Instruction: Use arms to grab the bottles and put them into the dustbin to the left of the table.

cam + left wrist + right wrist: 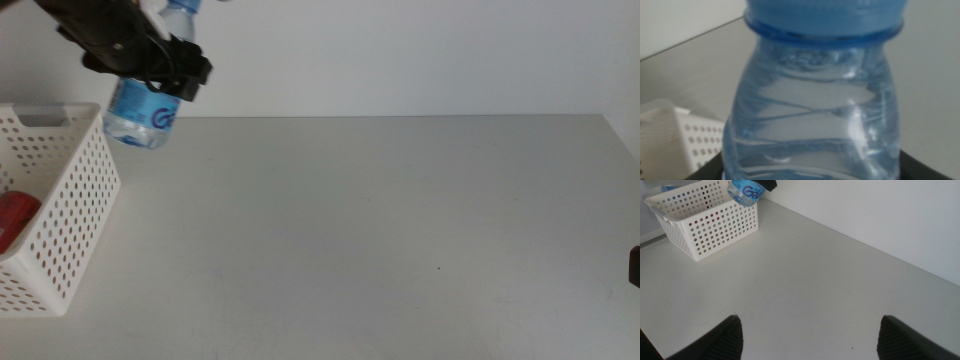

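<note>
My left gripper is shut on the clear water bottle, which has a blue label and hangs tilted in the air just past the right rim of the white perforated dustbin. In the left wrist view the water bottle fills the picture, with a corner of the dustbin to its left. A red soda can lies inside the dustbin. My right gripper waits open and empty over the table; only a dark sliver of the right gripper shows at the middle view's right edge.
The light-grey table stretches from the dustbin to the right edge, with a white wall behind it. From the right wrist view the dustbin stands at the far end, the held bottle above its rim.
</note>
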Tool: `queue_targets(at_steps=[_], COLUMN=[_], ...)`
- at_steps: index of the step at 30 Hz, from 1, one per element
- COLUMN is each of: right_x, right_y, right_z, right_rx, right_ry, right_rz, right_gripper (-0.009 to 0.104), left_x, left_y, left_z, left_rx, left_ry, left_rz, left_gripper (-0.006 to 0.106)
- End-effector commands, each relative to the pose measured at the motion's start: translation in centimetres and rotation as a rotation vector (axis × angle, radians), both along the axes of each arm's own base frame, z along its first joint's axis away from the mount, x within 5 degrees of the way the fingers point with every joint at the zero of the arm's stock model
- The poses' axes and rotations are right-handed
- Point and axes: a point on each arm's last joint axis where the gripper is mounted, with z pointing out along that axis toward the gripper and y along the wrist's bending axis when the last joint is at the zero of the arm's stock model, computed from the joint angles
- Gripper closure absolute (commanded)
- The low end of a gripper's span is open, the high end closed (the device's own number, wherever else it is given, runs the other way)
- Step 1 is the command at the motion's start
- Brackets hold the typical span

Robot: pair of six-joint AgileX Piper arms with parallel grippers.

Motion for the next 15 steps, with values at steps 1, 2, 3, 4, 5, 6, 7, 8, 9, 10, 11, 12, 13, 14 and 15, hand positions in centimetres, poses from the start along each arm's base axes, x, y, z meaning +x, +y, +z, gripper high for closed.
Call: queue_targets(at_steps=[1,2,3,4,5,6,7,8,9,10,11,12,13,14,15], right_x=[0.1,0.1,0.1,0.1,0.1,0.1,0.1,0.1,0.1,0.1,0.1,0.1,0.1,0.1,0.1], right_y=[-0.1,-0.1,-0.1,-0.1,-0.1,-0.1,-0.1,-0.1,-0.1,-0.1,-0.1,-0.1,-0.1,-0.1,-0.1], right_z=[1.6,1.6,1.6,1.6,1.6,1.6,1.6,1.6,1.6,1.6,1.6,1.6,1.6,1.6,1.6], right_rx=[0.046,0.046,0.046,0.046,0.046,0.046,0.046,0.046,0.046,0.046,0.046,0.046,0.046,0.046,0.046], right_ry=[-0.084,-0.084,-0.084,-0.084,-0.084,-0.084,-0.084,-0.084,-0.084,-0.084,-0.084,-0.084,-0.084,-0.084,-0.084], right_rz=[-0.013,-0.013,-0.013,-0.013,-0.013,-0.013,-0.013,-0.013,-0.013,-0.013,-0.013,-0.013,-0.013,-0.013,-0.013], right_gripper=[0.001,0.001,0.001,0.001,0.001,0.001,0.001,0.001,0.001,0.001,0.001,0.001,0.001,0.001,0.001], left_x=[-1.0,-1.0,-1.0,-1.1,-1.1,-1.1,-1.2,-1.3,-1.4,-1.5,-1.6,-1.6,-1.5,-1.4,-1.1], left_y=[2.9,4.2,5.4,6.4,7.6,8.8,9.7,10.8,11.9,13.0,13.9,14.8,15.4,16.2,16.7], left_z=[4.6,4.9,5.1,5.2,5.2,5.1,5.0,4.8,4.6,4.4,4.1,3.9,3.5,3.2,2.7], left_rx=[-0.017,-0.010,-0.003,0.003,0.010,0.015,0.018,0.018,0.023,0.028,0.036,0.041,0.040,0.031,0.015], left_ry=[-0.112,-0.099,-0.085,-0.074,-0.060,-0.050,-0.035,-0.014,0.005,0.024,0.047,0.065,0.081,0.093,0.107], left_rz=[0.031,0.054,0.081,0.106,0.139,0.171,0.197,0.230,0.260,0.283,0.298,0.311,0.319,0.332,0.342], left_gripper=[0.102,0.102,0.102,0.102,0.102,0.102,0.102,0.102,0.102,0.102,0.102,0.102,0.102,0.102,0.102])
